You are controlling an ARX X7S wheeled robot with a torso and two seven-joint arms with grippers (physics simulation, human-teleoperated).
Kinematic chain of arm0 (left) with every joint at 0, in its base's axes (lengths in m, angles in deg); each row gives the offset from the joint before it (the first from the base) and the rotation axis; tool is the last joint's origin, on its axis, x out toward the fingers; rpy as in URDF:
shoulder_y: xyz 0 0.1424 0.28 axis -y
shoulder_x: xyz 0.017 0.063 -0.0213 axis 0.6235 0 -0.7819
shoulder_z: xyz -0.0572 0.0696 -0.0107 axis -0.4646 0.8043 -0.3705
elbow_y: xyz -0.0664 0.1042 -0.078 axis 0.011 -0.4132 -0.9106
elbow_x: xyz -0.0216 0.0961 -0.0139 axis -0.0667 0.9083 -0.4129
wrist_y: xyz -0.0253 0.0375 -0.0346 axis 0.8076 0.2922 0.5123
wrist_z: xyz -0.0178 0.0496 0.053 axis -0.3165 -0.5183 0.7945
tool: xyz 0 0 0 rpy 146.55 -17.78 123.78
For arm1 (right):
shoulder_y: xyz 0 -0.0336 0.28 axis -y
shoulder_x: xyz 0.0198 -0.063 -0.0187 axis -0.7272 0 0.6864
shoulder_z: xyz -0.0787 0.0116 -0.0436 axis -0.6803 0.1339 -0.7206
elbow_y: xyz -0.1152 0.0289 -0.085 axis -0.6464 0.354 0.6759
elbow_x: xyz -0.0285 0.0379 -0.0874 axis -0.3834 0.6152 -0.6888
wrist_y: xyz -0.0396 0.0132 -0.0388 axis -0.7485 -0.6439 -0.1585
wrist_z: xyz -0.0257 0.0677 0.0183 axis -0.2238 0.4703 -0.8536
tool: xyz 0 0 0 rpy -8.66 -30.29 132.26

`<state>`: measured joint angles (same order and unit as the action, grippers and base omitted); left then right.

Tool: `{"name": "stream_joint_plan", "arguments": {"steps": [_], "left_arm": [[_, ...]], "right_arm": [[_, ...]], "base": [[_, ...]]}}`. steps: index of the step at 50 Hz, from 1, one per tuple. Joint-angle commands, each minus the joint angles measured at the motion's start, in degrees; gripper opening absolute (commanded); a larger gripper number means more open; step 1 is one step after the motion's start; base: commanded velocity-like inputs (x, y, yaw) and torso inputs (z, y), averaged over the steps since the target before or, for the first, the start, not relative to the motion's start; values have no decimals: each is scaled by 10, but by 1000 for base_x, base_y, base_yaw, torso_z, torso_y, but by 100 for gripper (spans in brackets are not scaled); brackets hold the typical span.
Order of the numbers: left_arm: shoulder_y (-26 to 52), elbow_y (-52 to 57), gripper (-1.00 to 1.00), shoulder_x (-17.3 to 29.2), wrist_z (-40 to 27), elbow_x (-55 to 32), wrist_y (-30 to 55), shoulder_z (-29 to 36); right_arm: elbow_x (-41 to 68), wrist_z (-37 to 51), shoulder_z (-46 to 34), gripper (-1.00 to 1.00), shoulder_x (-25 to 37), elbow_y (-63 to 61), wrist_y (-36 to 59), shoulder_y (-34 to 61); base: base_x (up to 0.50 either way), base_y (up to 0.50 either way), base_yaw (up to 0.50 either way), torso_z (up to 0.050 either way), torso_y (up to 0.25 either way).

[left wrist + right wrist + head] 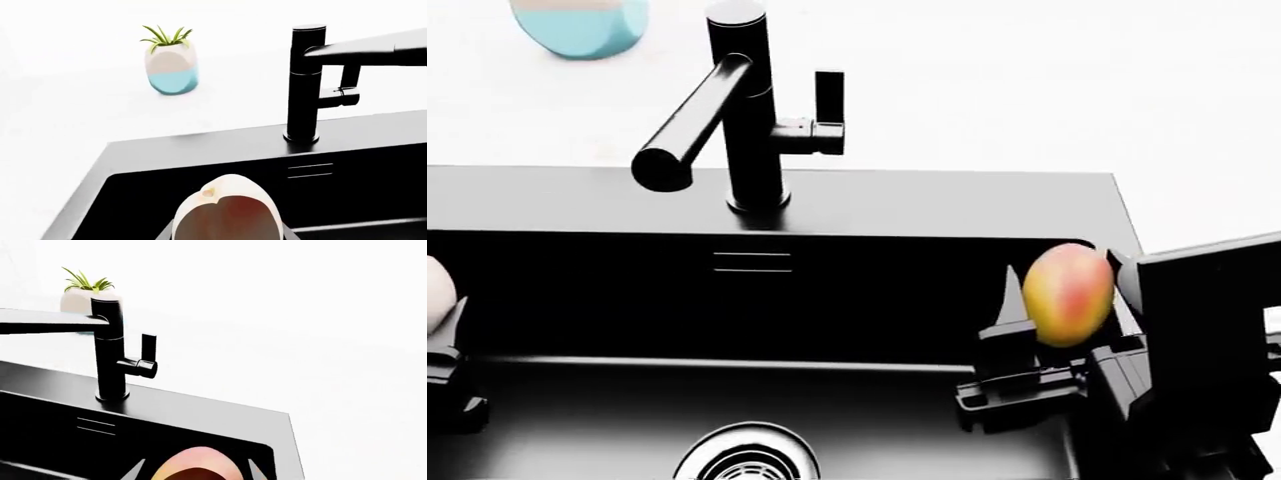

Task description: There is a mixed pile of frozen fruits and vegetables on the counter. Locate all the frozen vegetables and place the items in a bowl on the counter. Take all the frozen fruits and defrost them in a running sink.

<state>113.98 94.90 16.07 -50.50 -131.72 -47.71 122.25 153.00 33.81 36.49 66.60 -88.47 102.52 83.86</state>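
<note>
My right gripper (pixel 1065 300) is shut on a yellow-red mango (pixel 1069 293) and holds it over the right side of the black sink (pixel 934 205). The mango also shows in the right wrist view (pixel 193 465) between the black fingers. My left gripper (pixel 438 320) is at the view's left edge, shut on a pale fruit with a reddish face (pixel 227 212), above the sink's left part; only a sliver of that fruit (pixel 435 290) shows in the head view. The bowl and the pile are out of view.
A black faucet (pixel 741 110) stands on the sink's back rim, spout pointing forward-left, lever (pixel 827 100) on its right. No water shows. The drain (pixel 747 455) lies in the basin. A white-and-blue plant pot (pixel 172 67) stands on the white counter (pixel 1174 120) behind.
</note>
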Motion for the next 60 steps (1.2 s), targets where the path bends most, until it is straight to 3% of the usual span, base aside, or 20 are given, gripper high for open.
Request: {"name": "stream_joint_plan", "arguments": {"steps": [1, 8, 19, 33, 38, 40, 44, 48, 60], "left_arm": [[27, -8, -100, -25, -3, -18, 28, 1], [31, -10, -100, -46, 3, -19, 40, 4], [49, -17, -100, -68, 5, -26, 66, 3], [49, -17, -100, -68, 14, -25, 69, 3], [49, -18, -100, -74, 10, -25, 68, 2], [43, 1, -100, -40, 23, -26, 59, 0], [37, 1, -100, -38, 23, -23, 54, 1], [42, -18, -100, -70, 13, -23, 63, 2], [33, -17, -100, -70, 15, -20, 58, 4]], "right_arm": [[-8, -7, 0, -100, -4, 3, 4, 2], [31, -36, -33, -100, -42, 25, 74, 57], [55, -99, -117, -100, -174, 148, 183, 150], [-41, -223, -194, -100, -313, 368, 150, 164], [-60, -247, -207, -100, -333, 415, 128, 142], [-69, -257, -213, -100, -342, 435, 117, 133], [-77, -267, -218, -100, -352, 453, 103, 120], [-80, -279, -223, -100, -361, 473, 98, 114], [-80, -277, -224, -100, -361, 472, 98, 109]], "base": [[0, 199, 0, 0, 0], [0, 11, 0, 0, 0], [0, 0, 0, 0, 0], [0, 0, 0, 0, 1], [0, 0, 0, 0, 0], [0, 0, 0, 0, 0], [0, 0, 0, 0, 0], [0, 0, 0, 0, 0], [0, 0, 0, 1, 0]]}}
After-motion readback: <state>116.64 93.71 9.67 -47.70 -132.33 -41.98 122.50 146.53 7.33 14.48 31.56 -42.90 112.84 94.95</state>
